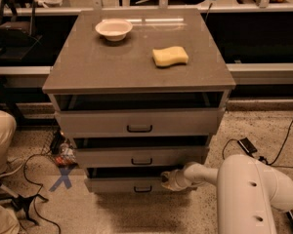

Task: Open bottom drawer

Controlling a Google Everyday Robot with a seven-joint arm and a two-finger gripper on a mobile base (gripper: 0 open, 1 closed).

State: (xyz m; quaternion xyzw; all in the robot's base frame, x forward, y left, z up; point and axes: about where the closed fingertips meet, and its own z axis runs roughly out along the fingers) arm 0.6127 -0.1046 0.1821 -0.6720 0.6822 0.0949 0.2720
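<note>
The bottom drawer (122, 185) is the lowest of three grey drawer fronts, with a small black bar handle (142, 189) at its centre. It stands slightly out, with a dark gap above it. My gripper (169, 180) is at the right part of the drawer's top edge, to the right of the handle, at the end of my white arm (244, 194) that comes in from the lower right.
The middle drawer (141, 156) and top drawer (136, 122) also stand a little out. A white bowl (114, 29) and a yellow sponge (170, 56) lie on the cabinet top. Cables (24, 199) and a blue floor cross (62, 178) are at the left.
</note>
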